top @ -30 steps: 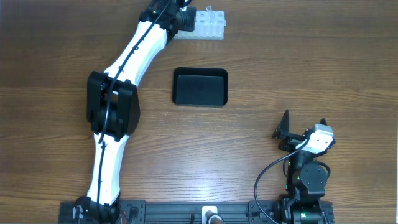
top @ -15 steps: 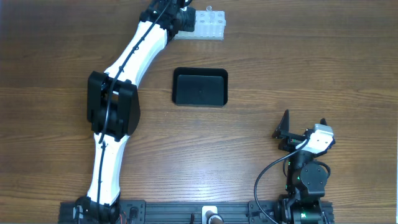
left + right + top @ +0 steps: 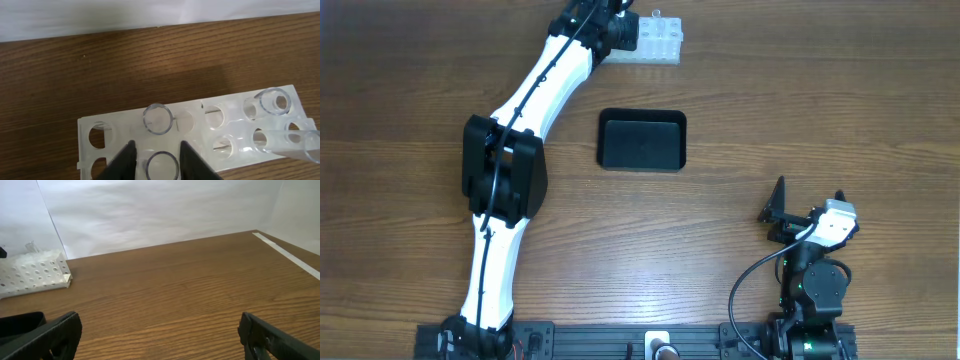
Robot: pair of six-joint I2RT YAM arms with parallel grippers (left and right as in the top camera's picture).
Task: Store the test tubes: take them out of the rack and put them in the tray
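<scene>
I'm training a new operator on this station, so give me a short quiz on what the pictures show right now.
1. True or false: the tray already holds a tube.
2. The left gripper is at: A) the rack; B) the tray; C) mid-air, away from both.
3. Are the right gripper fingers open or shut?
Key: 1 false, the tray is empty. 2 A, its fingers flank a tube standing in the rack. 3 open.
</scene>
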